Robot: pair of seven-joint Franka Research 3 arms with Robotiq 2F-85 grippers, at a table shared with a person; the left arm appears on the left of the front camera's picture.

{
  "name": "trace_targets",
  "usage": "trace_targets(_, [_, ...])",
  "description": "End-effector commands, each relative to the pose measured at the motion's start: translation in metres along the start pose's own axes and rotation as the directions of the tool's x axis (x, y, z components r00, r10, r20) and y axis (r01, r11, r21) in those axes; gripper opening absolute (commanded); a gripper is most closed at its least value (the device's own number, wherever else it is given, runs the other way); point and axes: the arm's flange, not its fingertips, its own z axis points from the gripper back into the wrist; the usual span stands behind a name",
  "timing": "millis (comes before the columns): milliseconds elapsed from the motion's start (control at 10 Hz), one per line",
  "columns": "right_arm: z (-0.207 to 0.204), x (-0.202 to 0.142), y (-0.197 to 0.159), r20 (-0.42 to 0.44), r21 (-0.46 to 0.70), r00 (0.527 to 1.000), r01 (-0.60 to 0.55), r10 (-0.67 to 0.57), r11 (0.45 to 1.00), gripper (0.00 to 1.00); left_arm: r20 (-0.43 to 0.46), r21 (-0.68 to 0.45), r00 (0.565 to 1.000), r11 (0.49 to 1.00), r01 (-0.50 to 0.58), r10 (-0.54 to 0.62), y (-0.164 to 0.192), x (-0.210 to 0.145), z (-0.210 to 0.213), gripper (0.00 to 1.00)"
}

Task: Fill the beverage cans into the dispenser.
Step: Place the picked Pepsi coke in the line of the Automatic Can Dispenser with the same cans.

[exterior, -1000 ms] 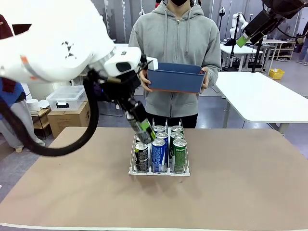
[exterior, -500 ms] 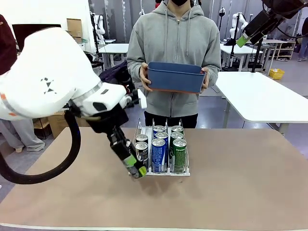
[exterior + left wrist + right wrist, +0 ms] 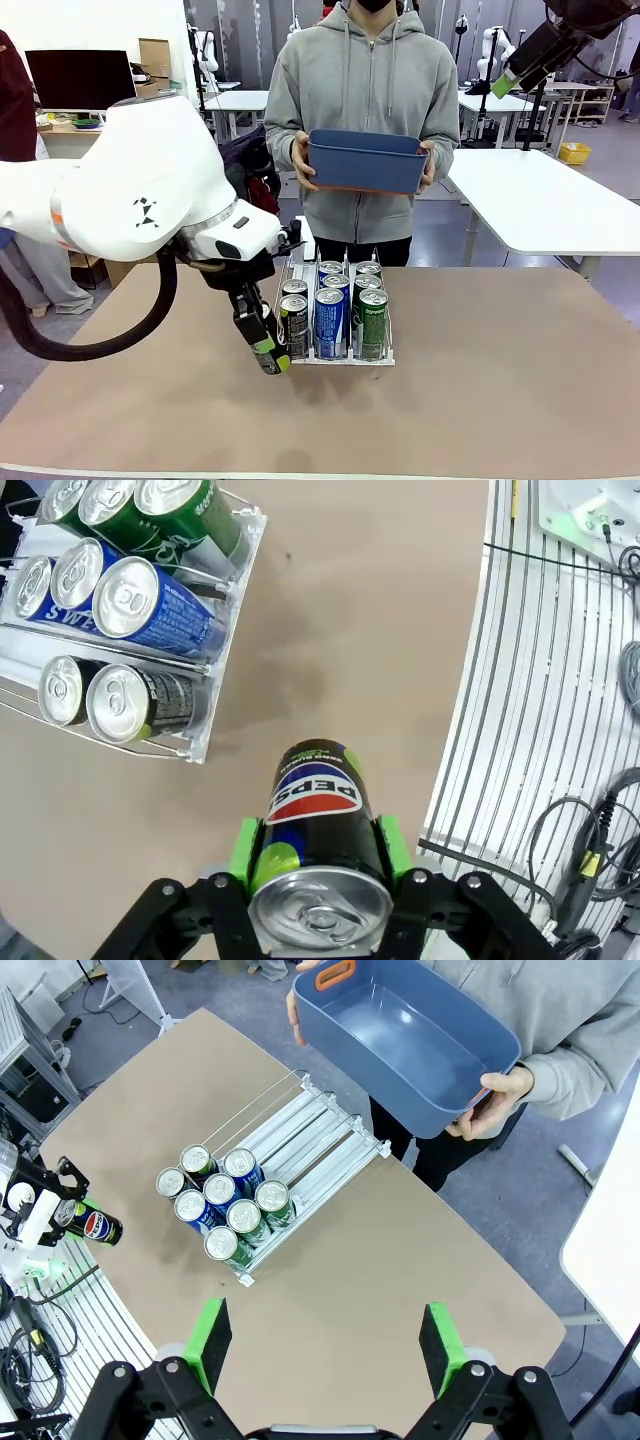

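L claw (image 3: 318,865) is clamped on a black Pepsi can (image 3: 318,855), green pads tight on both flanks, silver top facing the wrist cam, can's far end pointing at 12 o'clock toward the brown surface (image 3: 480,400). In front view the L claw (image 3: 268,357) hangs low just off the dispenser's near-left corner, at approx 9 o'clock from the front row, can tilted; whether it touches the surface can't be told.

Dispenser (image 3: 332,356) sits mid-surface w/ cans in all three lanes, bunched at the near end: black can (image 3: 294,326) fronting the left lane, blue can (image 3: 329,322) in the middle, green can (image 3: 372,322) on the right, more silver tops behind each. In R wrist view 8 tops are countable in the dispenser (image 3: 318,1130): two in one outer lane, three in the middle, three in the other; the far stretch of the lanes toward the person is bare.

R claw (image 3: 325,1345) is spread wide, holding nothing, high above the surface looking down. In front view it shows at approx 1 o'clock, up near the top edge (image 3: 504,82).

Person stands at 12 o'clock beyond the surface, both hands gripping a blue bin (image 3: 365,161); R wrist view shows nothing inside the bin (image 3: 405,1045).
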Motion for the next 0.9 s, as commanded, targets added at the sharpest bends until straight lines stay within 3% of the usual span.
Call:
trace_targets(0, [0.0,-0.001,0.0,0.009,0.02,1.0,-0.007,0.007,1.0,1.0,0.008,-0.012,1.0,1.0,0.007,-0.007,-0.01,-0.01,0.003,0.57])
trace_targets(300, [0.0,-0.001,0.0,0.009,0.02,1.0,-0.007,0.007,1.0,1.0,-0.006,-0.004,1.0,1.0,0.001,-0.001,-0.004,-0.005,-0.001,0.57])
trace_targets(600, [0.0,-0.001,0.0,0.009,0.02,1.0,-0.007,0.007,1.0,1.0,-0.03,-0.002,0.999,1.0,-0.022,0.022,0.021,0.001,-0.032,0.57])
trace_targets(800, [0.0,-0.001,0.0,0.009,0.02,1.0,-0.007,0.007,1.0,1.0,-0.042,0.065,0.997,0.996,-0.059,0.062,0.031,0.009,-0.041,0.57])
